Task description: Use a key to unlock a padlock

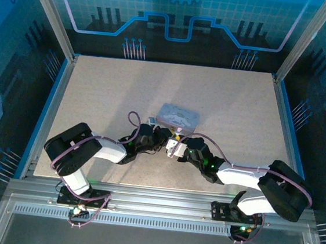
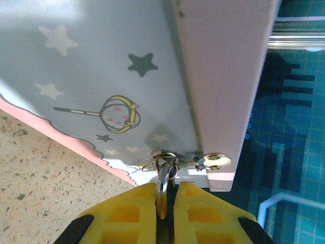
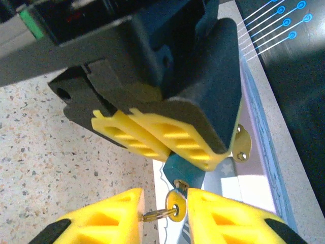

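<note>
Closest to us, the right gripper (image 3: pixel 165 199) has its yellow fingers (image 3: pixel 101 221) spread apart, and the key (image 3: pixel 175 209) sits in the gap beside the right-hand finger, its thin ring reaching toward the other one. Just beyond it we see the bluish body of the padlock (image 3: pixel 184 172). The key seems to meet its underside, though the joint is too small for us to be sure. Above that, the left gripper (image 2: pixel 161 195) is pressed together, pinching the padlock's body. The shackle hangs at the metal hasp (image 2: pixel 213 161) of the pale star-printed tin (image 2: pixel 91 61), which rests on the speckled table (image 2: pixel 40 178).
</note>
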`<state>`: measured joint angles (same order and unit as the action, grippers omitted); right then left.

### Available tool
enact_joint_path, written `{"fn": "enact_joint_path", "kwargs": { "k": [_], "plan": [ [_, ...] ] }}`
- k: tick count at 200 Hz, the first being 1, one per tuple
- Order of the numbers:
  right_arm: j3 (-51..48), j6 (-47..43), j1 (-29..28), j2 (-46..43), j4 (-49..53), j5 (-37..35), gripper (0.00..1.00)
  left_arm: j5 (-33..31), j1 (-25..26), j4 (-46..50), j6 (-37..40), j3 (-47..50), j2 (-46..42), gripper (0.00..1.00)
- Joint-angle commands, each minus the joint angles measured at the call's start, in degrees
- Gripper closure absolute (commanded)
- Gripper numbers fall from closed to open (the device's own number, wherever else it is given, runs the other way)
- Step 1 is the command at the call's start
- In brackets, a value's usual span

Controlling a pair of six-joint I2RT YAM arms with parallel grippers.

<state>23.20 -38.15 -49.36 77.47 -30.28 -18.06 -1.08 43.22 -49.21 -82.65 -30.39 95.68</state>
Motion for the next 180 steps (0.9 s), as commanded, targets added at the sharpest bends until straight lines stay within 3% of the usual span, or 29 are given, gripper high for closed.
{"fn": "enact_joint_path", "kwargs": {
  "k": [1, 125, 180],
  "plan": [
    [-0.41, 1.04, 1.63, -1.87, -1.37, -2.41, 0.72, 1.55, 0.19, -1.39, -0.45, -1.07, 0.47, 1.0],
    [0.07, 1.41, 1.82, -1.79, -1.97, 1.52, 0.75, 1.81, 0.24, -1.4, -0.7, -1.42, 0.74, 1.0],
    [0.65, 1.59, 1.73, -0.83, -2.1, 1.62, 0.89, 2.04, 0.24, -1.25, -0.82, -1.77, 0.91, 1.0]
  ]
}}
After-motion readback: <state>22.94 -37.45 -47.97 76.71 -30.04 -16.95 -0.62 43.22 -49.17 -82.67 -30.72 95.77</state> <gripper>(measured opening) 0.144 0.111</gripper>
